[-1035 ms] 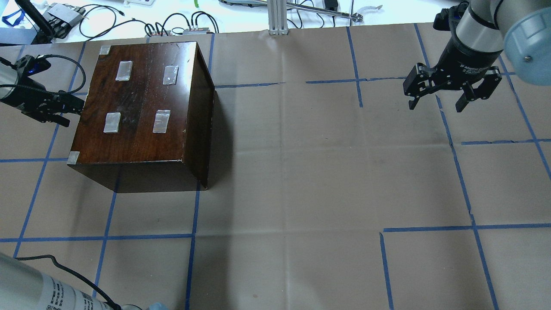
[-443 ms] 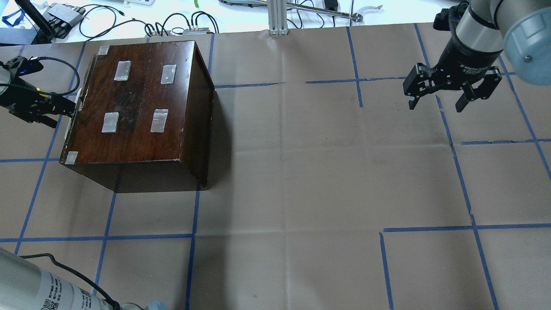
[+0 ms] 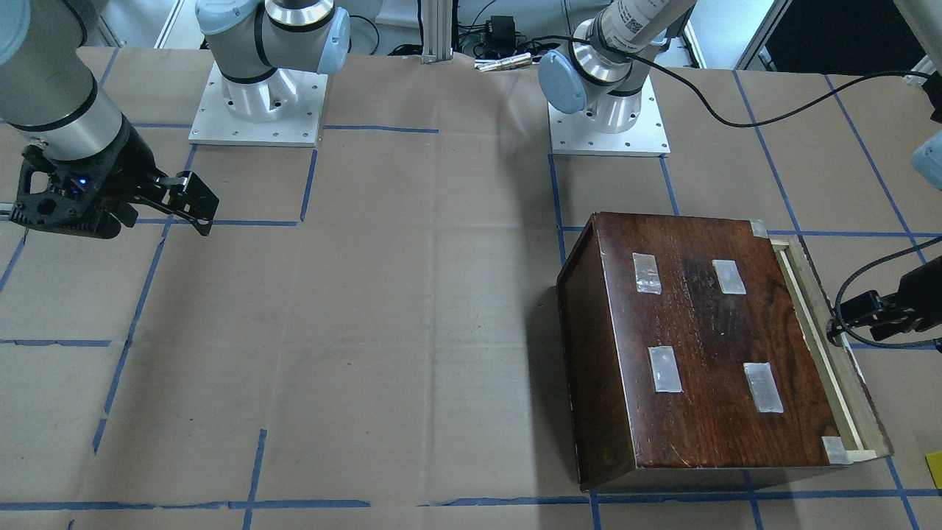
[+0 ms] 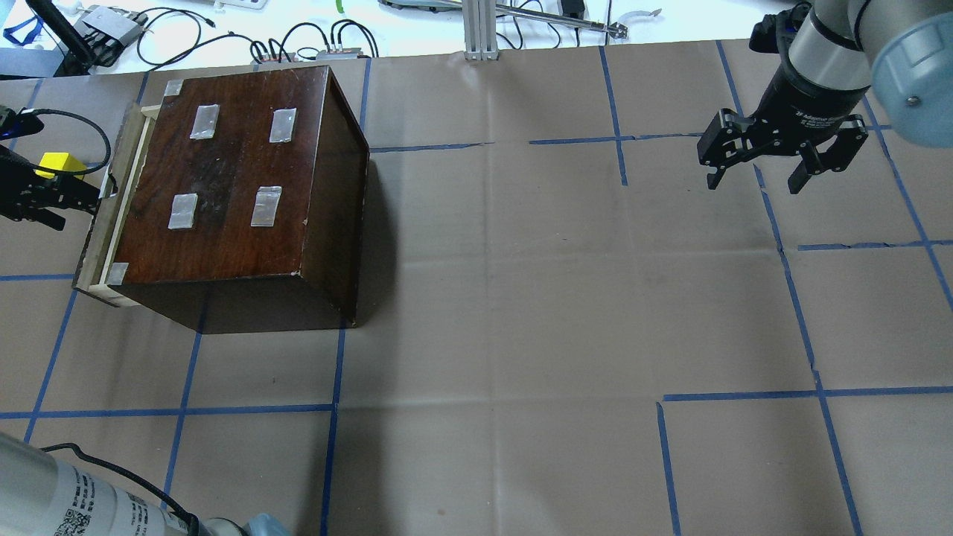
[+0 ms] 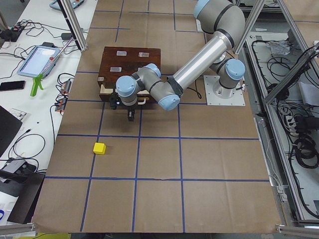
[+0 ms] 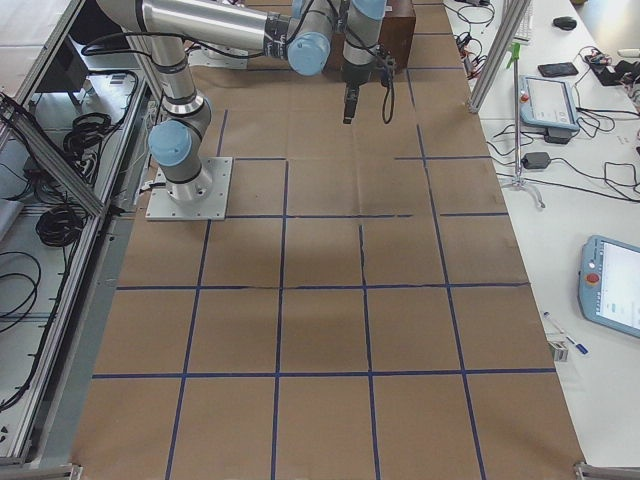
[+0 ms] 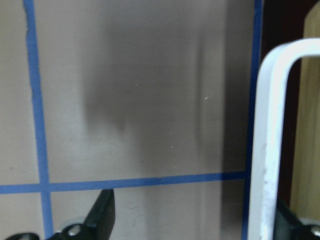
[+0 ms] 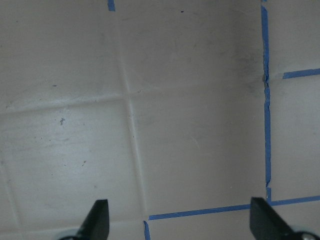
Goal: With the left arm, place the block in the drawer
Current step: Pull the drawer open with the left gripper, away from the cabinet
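The yellow block (image 4: 61, 162) lies on the paper left of the dark-brown cabinet (image 4: 231, 171); it also shows in the exterior left view (image 5: 99, 148). The drawer (image 4: 110, 219) sticks out a little from the cabinet's left side as a pale wood strip, also seen in the front-facing view (image 3: 820, 331). My left gripper (image 4: 82, 207) is open at the drawer front. In the left wrist view its fingers (image 7: 102, 215) stand wide apart, with the white drawer handle (image 7: 267, 150) between them, close to the right finger. My right gripper (image 4: 752, 175) is open and empty far to the right.
Blue tape lines (image 4: 335, 409) grid the brown paper table cover. Cables and boxes (image 4: 298, 45) lie beyond the far edge. In the front view the arm bases (image 3: 607, 110) stand behind the cabinet. Taped patches (image 4: 264, 207) mark the cabinet top.
My left gripper has moved left and the drawer has slid out with it. The cabinet has shifted slightly left. The yellow block has come into view. The right arm has not moved.
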Robot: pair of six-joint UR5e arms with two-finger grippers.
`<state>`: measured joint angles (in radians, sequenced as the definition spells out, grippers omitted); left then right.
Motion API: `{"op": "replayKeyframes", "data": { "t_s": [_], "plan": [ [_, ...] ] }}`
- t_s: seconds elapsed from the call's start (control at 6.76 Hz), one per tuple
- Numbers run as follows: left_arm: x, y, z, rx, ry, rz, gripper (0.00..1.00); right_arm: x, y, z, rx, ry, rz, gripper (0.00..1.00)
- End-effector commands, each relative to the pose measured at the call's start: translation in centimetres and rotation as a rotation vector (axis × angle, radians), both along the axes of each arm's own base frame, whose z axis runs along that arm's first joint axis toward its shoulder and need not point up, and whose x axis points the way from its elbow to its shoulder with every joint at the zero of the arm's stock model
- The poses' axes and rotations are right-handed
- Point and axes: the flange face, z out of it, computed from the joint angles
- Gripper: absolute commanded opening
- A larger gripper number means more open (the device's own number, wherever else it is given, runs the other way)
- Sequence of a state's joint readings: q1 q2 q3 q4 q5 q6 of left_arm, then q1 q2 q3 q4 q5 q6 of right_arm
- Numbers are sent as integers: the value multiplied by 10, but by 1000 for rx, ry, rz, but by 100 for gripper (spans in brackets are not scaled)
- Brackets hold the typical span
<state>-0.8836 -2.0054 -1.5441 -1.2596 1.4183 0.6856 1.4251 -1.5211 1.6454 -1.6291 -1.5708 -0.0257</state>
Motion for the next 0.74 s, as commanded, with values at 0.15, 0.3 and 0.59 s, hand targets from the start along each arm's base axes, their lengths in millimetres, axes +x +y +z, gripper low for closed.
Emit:
{"op": "replayKeyframes", "data": {
  "t_s": [0.15,0.3,0.59],
  "plan": [
    [20,7,4,-23,-27,-2,99,0,0,0,0,0,0,100],
    [25,9,5,-24,-50,-11,99,0,0,0,0,0,0,100],
    [44,17,6,-29,-76,-17,99,0,0,0,0,0,0,100]
  ]
}}
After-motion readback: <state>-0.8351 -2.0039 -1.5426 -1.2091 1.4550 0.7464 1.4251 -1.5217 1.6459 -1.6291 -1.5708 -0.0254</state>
